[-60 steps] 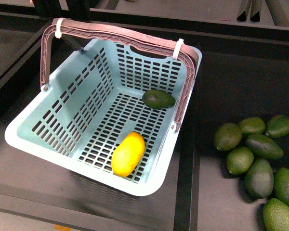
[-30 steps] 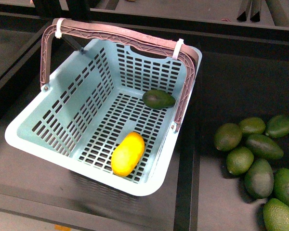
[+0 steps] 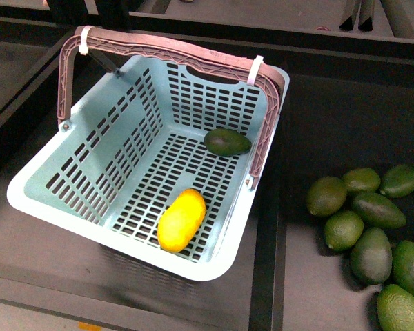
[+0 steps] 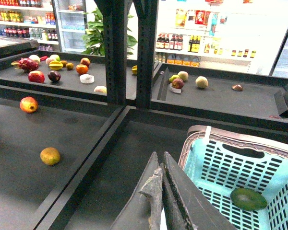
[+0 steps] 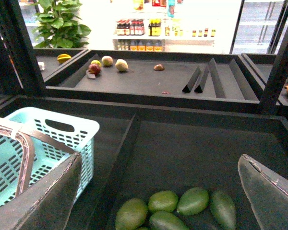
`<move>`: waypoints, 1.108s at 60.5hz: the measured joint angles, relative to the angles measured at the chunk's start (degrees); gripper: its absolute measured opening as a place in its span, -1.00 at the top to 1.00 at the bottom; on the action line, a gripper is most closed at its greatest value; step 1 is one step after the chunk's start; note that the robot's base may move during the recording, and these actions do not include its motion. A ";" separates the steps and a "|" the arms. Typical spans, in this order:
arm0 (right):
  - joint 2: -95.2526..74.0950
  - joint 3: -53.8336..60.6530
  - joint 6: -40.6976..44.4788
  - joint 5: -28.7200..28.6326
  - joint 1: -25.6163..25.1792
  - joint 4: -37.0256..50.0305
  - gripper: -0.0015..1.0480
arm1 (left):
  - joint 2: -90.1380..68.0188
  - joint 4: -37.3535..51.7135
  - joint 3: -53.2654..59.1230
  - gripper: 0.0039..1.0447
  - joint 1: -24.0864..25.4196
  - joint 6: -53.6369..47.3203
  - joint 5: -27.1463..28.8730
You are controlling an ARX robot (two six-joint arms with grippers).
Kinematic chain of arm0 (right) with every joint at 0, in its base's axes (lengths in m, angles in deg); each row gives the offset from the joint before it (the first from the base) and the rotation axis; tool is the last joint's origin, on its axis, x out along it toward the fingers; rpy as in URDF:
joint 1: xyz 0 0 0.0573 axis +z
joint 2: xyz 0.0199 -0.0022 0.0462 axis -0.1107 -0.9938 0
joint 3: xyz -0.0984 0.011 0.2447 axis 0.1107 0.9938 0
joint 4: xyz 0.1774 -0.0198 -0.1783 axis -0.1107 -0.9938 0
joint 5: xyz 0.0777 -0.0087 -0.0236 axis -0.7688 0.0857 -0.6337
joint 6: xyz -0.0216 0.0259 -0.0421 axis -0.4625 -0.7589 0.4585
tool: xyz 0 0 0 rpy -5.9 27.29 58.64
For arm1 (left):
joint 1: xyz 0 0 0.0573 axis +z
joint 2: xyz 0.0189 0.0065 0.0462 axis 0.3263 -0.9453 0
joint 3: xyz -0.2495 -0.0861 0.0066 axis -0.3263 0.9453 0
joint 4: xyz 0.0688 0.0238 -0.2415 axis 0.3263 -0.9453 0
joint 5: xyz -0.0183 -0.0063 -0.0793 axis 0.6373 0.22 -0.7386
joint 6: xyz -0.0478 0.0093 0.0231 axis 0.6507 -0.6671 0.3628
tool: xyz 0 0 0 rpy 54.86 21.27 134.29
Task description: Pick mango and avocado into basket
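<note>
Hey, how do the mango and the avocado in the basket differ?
The mango is yellow-orange; the avocado is dark green. The mango is longer and the avocado shorter. The mango lies near the basket's front wall, the avocado by its far right corner. Both rest loose on the slotted floor, apart from each other.

Mango (image 3: 181,220): smooth yellow-orange, oblong, lying flat on slotted floor of teal basket (image 3: 34,198), near front wall. Avocado (image 3: 227,142): dark green, matte, on its side in far right corner. Basket's brown handles raised
</note>
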 joint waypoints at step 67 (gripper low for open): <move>0.00 0.00 0.00 -0.02 0.00 0.00 -0.83 | 22.36 -22.56 0.00 0.96 0.00 0.00 0.00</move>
